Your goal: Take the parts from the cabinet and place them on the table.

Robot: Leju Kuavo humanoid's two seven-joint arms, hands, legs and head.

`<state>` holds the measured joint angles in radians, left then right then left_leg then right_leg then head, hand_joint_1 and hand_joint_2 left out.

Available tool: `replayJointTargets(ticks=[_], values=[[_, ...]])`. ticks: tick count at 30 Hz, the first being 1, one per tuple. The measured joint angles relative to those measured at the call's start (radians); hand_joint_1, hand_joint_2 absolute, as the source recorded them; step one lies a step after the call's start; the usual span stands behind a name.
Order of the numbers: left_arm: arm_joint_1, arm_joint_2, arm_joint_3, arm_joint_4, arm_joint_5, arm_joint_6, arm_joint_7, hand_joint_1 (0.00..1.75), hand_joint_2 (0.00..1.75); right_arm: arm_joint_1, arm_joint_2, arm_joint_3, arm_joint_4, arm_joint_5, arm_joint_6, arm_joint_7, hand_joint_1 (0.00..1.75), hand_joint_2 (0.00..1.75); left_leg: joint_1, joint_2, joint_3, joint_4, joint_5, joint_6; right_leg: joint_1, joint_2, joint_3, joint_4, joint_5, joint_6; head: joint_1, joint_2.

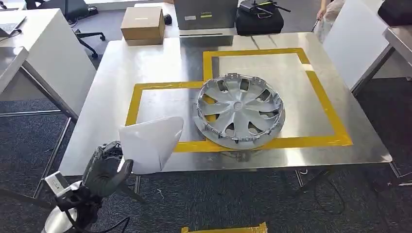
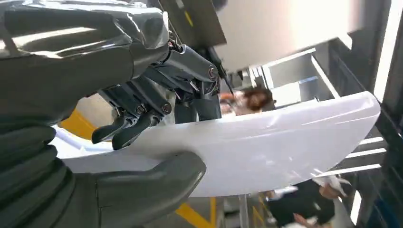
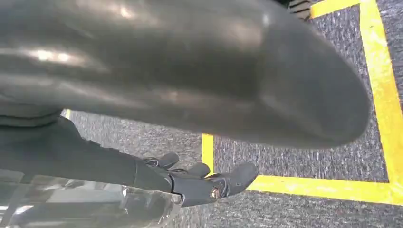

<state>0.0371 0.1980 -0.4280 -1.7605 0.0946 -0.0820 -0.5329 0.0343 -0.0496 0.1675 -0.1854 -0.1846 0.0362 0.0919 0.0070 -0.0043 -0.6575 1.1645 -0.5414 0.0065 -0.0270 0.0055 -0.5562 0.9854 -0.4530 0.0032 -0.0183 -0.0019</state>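
Spanning the scene, the steel tabletop (image 1: 111, 73) carries a silver wheel cover (image 1: 239, 110) lying across its yellow tape outline (image 1: 328, 104). The left hand (image 1: 104, 170) grips a white panel (image 1: 150, 141) over the near edge. The right hand (image 3: 209, 183) hangs over carpet, fingers loosely apart, holding nothing.

The hubcap (image 1: 240, 110) lies on the table (image 1: 121, 73), with the box (image 1: 143, 23) behind it to the left.

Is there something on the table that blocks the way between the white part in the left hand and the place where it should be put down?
Nothing visible blocks it. The left hand holds the white part at the table's near edge, over bare metal. The hubcap lies to the right, apart from it, and the cardboard box sits at the far edge.
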Motion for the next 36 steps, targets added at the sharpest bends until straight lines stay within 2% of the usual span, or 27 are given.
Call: replayJointTargets(ticks=[1, 2, 3, 4, 6, 9, 11, 12, 13, 14, 15, 16, 18, 19, 20, 21, 23, 24, 25, 26, 28, 30, 31, 32, 34, 35, 36], values=[[0.007, 0.002, 0.011, 0.0, -0.002, 0.004, 0.0, 1.75, 1.75, 0.001, 0.003, -0.001, 0.001, 0.0, -0.004, 0.0, 0.0, 0.0, 0.002, 0.0, -0.043, 0.089, -0.036, -0.004, 0.002, 0.0, 0.0, 0.0, -0.001, -0.001, -0.001, 0.0], [0.014, 0.004, 0.019, 0.0, -0.003, 0.006, 0.0, 1.75, 1.75, 0.001, 0.007, -0.002, 0.002, 0.0, -0.005, 0.0, 0.0, 0.0, 0.003, 0.001, -0.072, 0.147, -0.049, -0.006, 0.003, -0.001, 0.0, 0.0, -0.002, -0.002, 0.0, 0.0], [0.021, 0.005, 0.025, 0.0, -0.005, 0.006, 0.0, 1.75, 1.75, 0.001, 0.009, -0.002, 0.003, 0.0, -0.006, 0.0, 0.0, 0.0, 0.004, 0.001, -0.078, 0.154, -0.037, -0.005, 0.004, -0.001, 0.001, 0.0, -0.002, -0.003, 0.0, 0.0], [0.025, 0.005, 0.031, 0.0, -0.009, 0.006, 0.0, 1.75, 1.75, 0.001, 0.011, -0.003, 0.003, 0.0, -0.006, 0.0, 0.0, 0.0, 0.003, 0.001, -0.057, 0.105, -0.001, -0.002, 0.005, 0.0, 0.003, 0.0, -0.003, -0.003, 0.0, 0.0], [0.026, 0.006, 0.037, -0.005, -0.009, 0.007, 0.0, 1.75, 1.75, 0.0, 0.015, -0.006, 0.003, 0.0, -0.006, 0.0, 0.0, 0.0, 0.003, 0.002, 0.034, -0.08, 0.09, 0.011, 0.007, 0.002, 0.008, 0.0, -0.004, -0.003, -0.001, 0.0], [0.026, 0.006, 0.037, -0.005, -0.009, 0.007, 0.0, 1.75, 1.75, 0.0, 0.015, -0.006, 0.003, 0.0, -0.006, 0.0, 0.0, 0.0, 0.003, 0.002, 0.034, -0.08, 0.09, 0.011, 0.007, 0.002, 0.008, 0.0, -0.004, -0.003, -0.001, 0.0], [0.026, 0.006, 0.037, -0.005, -0.009, 0.007, 0.0, 1.75, 1.75, -0.001, 0.015, -0.006, 0.003, 0.0, -0.006, 0.0, 0.0, 0.0, 0.003, 0.001, 0.045, -0.103, 0.099, 0.013, 0.007, 0.003, 0.008, 0.0, -0.004, -0.003, -0.001, 0.0], [0.026, 0.006, 0.041, -0.011, -0.01, 0.007, 0.0, 1.75, 1.75, -0.001, 0.016, -0.007, 0.003, 0.0, -0.006, 0.0, 0.0, 0.0, 0.001, 0.001, 0.07, -0.154, 0.11, 0.021, 0.006, 0.003, 0.009, -0.001, -0.006, -0.001, 0.0, 0.0], [0.026, 0.006, 0.043, -0.013, -0.01, 0.006, 0.0, 1.75, 1.75, -0.001, 0.02, -0.008, 0.003, -0.001, -0.006, 0.0, 0.0, 0.0, -0.004, 0.001, 0.08, -0.166, 0.096, 0.026, 0.009, 0.003, 0.008, 0.0, -0.006, 0.0, 0.001, 0.0], [0.03, 0.007, 0.048, -0.016, -0.011, 0.007, 0.0, 1.75, 1.75, 0.001, 0.021, -0.009, 0.004, -0.001, -0.006, 0.0, 0.0, 0.0, -0.01, 0.002, 0.076, -0.169, 0.094, 0.03, 0.012, 0.003, 0.004, -0.002, -0.007, 0.012, 0.001, 0.0], [0.034, 0.006, 0.054, -0.025, -0.1, 0.082, 0.008, 1.75, 1.75, -0.001, 0.022, -0.008, 0.005, 0.002, -0.006, 0.001, 0.0, 0.0, -0.002, 0.004, 0.098, -0.198, 0.11, 0.044, 0.012, 0.002, -0.002, 0.011, -0.017, 0.023, 0.001, 0.0], [0.034, 0.006, 0.058, -0.026, -0.16, 0.135, 0.026, 1.75, 1.75, -0.001, 0.023, -0.008, 0.005, 0.002, -0.006, 0.001, 0.0, 0.0, -0.001, 0.005, 0.099, -0.199, 0.111, 0.049, 0.012, 0.001, -0.028, 0.065, -0.048, 0.014, 0.003, 0.0], [0.039, 0.006, 0.082, -0.023, -0.448, 0.357, 0.148, 1.75, 1.75, -0.001, 0.025, -0.008, 0.006, 0.002, -0.008, 0.001, 0.0, 0.0, -0.004, 0.006, 0.097, -0.198, 0.111, 0.052, 0.011, 0.001, -0.111, 0.231, -0.112, 0.004, 0.005, 0.0], [0.039, 0.008, 0.095, -0.016, -0.571, 0.431, 0.2, 1.75, 1.75, 0.001, 0.026, -0.008, 0.007, 0.002, -0.008, 0.001, 0.0, 0.0, -0.006, 0.006, 0.095, -0.197, 0.111, 0.052, 0.011, 0.001, -0.146, 0.298, -0.129, 0.006, 0.004, 0.0], [0.033, 0.011, 0.114, 0.0, -0.69, 0.491, 0.254, 1.75, 1.75, 0.003, 0.026, -0.008, 0.007, 0.001, -0.008, 0.002, 0.0, 0.0, -0.007, 0.005, 0.094, -0.196, 0.111, 0.052, 0.011, 0.001, -0.161, 0.32, -0.126, 0.011, 0.005, 0.0], [0.023, 0.014, 0.131, 0.02, -0.757, 0.514, 0.286, 1.75, 1.75, 0.004, 0.027, -0.008, 0.007, -0.006, -0.008, 0.002, 0.0, 0.0, -0.007, 0.002, 0.094, -0.194, 0.11, 0.051, 0.01, 0.001, -0.144, 0.281, -0.102, 0.023, 0.005, 0.0], [0.006, 0.017, 0.148, 0.047, -0.822, 0.517, 0.322, 1.75, 1.75, -0.002, 0.032, -0.01, 0.007, -0.013, -0.014, 0.002, 0.0, 0.0, -0.006, -0.002, 0.095, -0.187, 0.107, 0.046, 0.009, -0.001, -0.058, 0.105, -0.032, 0.042, 0.005, 0.0], [0.0, 0.019, 0.154, 0.057, -0.835, 0.518, 0.328, 1.75, 1.75, -0.006, 0.034, -0.01, 0.007, -0.015, -0.016, 0.002, 0.0, 0.0, -0.006, -0.003, 0.094, -0.181, 0.103, 0.041, 0.009, -0.004, -0.015, 0.017, -0.005, 0.044, 0.005, 0.0], [-0.004, 0.022, 0.159, 0.066, -0.848, 0.52, 0.337, 1.75, 1.75, -0.009, 0.037, -0.01, 0.007, -0.016, -0.017, 0.003, 0.0, 0.0, -0.016, -0.004, 0.091, -0.176, 0.097, 0.034, 0.015, -0.004, -0.014, 0.009, -0.005, 0.029, 0.004, 0.0], [-0.01, 0.021, 0.16, 0.074, -0.873, 0.526, 0.351, 1.75, 1.75, -0.011, 0.04, -0.01, 0.007, -0.016, -0.017, 0.003, 0.0, 0.0, -0.014, -0.004, 0.09, -0.173, 0.096, 0.031, 0.014, -0.003, -0.01, 0.007, -0.001, 0.02, 0.003, 0.0], [-0.032, 0.022, 0.162, 0.097, -0.952, 0.53, 0.397, 1.75, 1.75, -0.013, 0.044, -0.01, 0.007, -0.016, -0.017, 0.005, 0.0, 0.0, -0.01, -0.004, 0.089, -0.175, 0.1, 0.025, 0.02, -0.002, -0.012, 0.008, 0.001, 0.012, 0.003, 0.0], [-0.06, 0.023, 0.166, 0.134, -1.046, 0.535, 0.457, 1.75, 1.75, -0.014, 0.05, -0.01, 0.007, -0.015, -0.013, 0.01, 0.0, 0.0, -0.007, -0.003, 0.077, -0.159, 0.085, 0.016, 0.005, -0.001, -0.01, 0.002, 0.007, 0.003, 0.003, 0.0], [-0.085, 0.024, 0.166, 0.161, -1.09, 0.536, 0.479, 1.75, 1.75, -0.016, 0.048, -0.01, 0.007, -0.015, -0.013, 0.011, 0.0, 0.0, -0.005, -0.002, 0.059, -0.116, 0.053, 0.008, 0.004, -0.002, -0.009, 0.002, 0.007, -0.005, -0.002, 0.0], [-0.11, 0.024, 0.166, 0.189, -1.126, 0.536, 0.5, 1.75, 1.75, -0.018, 0.048, -0.01, 0.007, -0.016, -0.013, 0.012, 0.0, 0.0, 0.0, -0.001, 0.024, -0.04, 0.013, 0.001, 0.004, -0.003, -0.01, 0.002, 0.008, -0.006, -0.001, 0.0], [-0.161, 0.024, 0.165, 0.259, -1.163, 0.529, 0.523, 1.75, 1.75, -0.021, 0.047, -0.01, 0.007, -0.016, -0.006, 0.018, 0.0, 0.0, 0.006, -0.001, -0.053, 0.124, -0.048, -0.01, 0.006, -0.003, -0.013, 0.003, 0.009, -0.008, -0.002, 0.0], [-0.186, 0.024, 0.165, 0.304, -1.176, 0.53, 0.526, 1.75, 1.75, -0.021, 0.048, -0.009, 0.007, -0.015, -0.003, 0.022, 0.0, 0.0, 0.008, 0.0, -0.069, 0.154, -0.047, -0.011, 0.006, -0.003, -0.013, 0.003, 0.009, -0.008, -0.002, 0.0], [-0.214, 0.023, 0.165, 0.347, -1.181, 0.533, 0.526, 1.75, 1.75, -0.021, 0.048, -0.008, 0.007, -0.013, 0.003, 0.024, 0.0, 0.0, 0.009, 0.001, -0.061, 0.136, -0.025, -0.011, 0.006, -0.003, -0.012, 0.003, 0.009, -0.008, -0.002, 0.0]])
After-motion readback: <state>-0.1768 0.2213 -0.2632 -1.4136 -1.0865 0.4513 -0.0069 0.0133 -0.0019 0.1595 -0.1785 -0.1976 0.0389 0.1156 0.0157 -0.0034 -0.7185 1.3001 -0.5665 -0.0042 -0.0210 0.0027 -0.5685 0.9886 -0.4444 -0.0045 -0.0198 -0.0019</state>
